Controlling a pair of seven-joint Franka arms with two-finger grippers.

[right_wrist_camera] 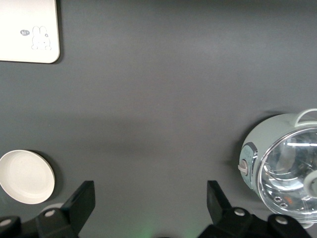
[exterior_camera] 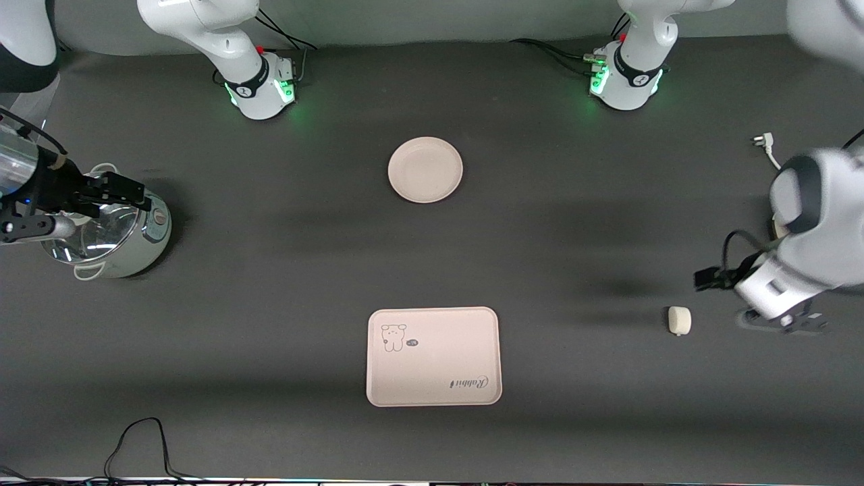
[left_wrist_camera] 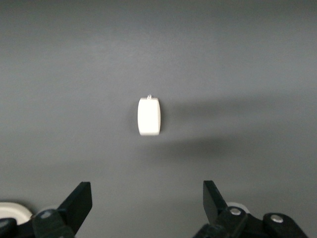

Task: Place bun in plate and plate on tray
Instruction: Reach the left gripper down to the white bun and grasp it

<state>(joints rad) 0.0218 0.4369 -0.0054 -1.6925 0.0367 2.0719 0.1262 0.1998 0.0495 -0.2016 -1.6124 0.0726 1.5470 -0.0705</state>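
We saw the left gripper [left_wrist_camera: 146,208] spread wide, holding nothing, tape measure on edge at its twelve o'clock; right gripper [right_wrist_camera: 151,208] wide too, beside the cooker [right_wrist_camera: 285,166].

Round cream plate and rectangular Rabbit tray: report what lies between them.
Nothing: only bare dark table separates the round cream plate from the rectangular Rabbit tray, as the front view shows.

One bun [exterior_camera: 679,320], one plate [exterior_camera: 425,169], one tray [exterior_camera: 433,356], one cooker pot [exterior_camera: 128,239], two arms.
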